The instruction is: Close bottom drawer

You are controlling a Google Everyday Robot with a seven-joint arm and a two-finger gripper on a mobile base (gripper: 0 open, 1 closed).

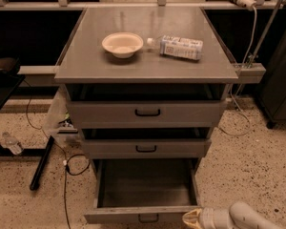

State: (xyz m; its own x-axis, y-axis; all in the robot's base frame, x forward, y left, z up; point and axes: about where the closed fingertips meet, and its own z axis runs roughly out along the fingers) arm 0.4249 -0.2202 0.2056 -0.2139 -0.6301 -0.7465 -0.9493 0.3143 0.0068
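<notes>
The bottom drawer [128, 215] sat at the foot of the grey metal cabinet [86, 67], the lowest of its three drawers, and it was pulled far out from the cabinet's front. Its front panel was a narrow grey strip, shorter than the panels higher up the cabinet, with a small black curved handle [148, 218] at its centre. Behind the panel lay a deep grey tray with plain side walls and a dark, shadowed floor; nothing could be made out inside it.

Higher on the cabinet, the middle drawer [181, 148] and the tall top drawer [109, 112] each stood slightly forward of the cabinet body, both with black handles of the same kind.

The gripper [191, 218] was low in front of the cabinet, toward its right side, its tan tip right at the right end of the bottom drawer's front panel; whether it actually touched the panel could not be told. Its fingers were clenched together into a single tan point, grasping nothing. The pale arm [250, 217] ran off from it, away from the cabinet's right side.

On the cabinet's top sat a cream bowl [122, 44] and, just beside it, a plastic bottle [180, 47] lying on its side.
</notes>
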